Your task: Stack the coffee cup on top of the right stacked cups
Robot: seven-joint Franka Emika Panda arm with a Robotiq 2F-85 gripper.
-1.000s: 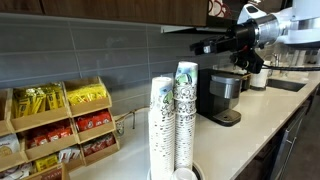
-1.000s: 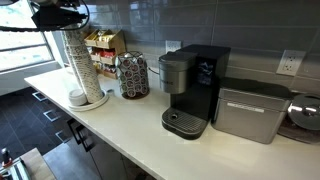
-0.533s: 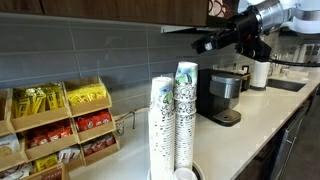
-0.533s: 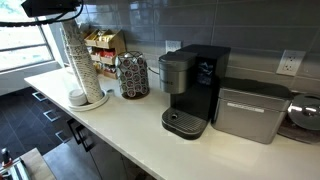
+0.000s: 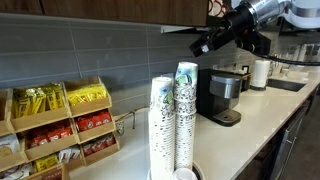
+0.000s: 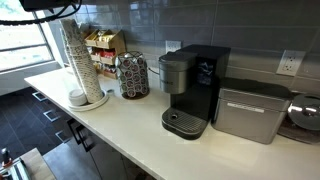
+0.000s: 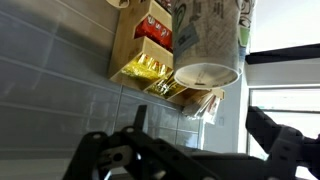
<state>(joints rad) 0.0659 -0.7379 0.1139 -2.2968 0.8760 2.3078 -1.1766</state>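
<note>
Two cup columns stood on the counter (image 5: pixel 255 115), with the gripper (image 5: pixel 200 46) released high above.

Leftmost in an exterior view was a wooden snack rack (image 5: pixel 60 120), then the shorter cup column (image 5: pixel 160 125), just beside the right stacked cups (image 5: pixel 185 115). A short stack of lids (image 5: pixel 185 173) appeared to sit low at their foot, well below the gripper. Further right stood a black coffee maker (image 5: pixel 220 97). In the wrist view the fingers (image 7: pixel 280 150) were spread wide around nothing, with the closed base of a column's top cup (image 7: pixel 205 75) beyond them.
</note>
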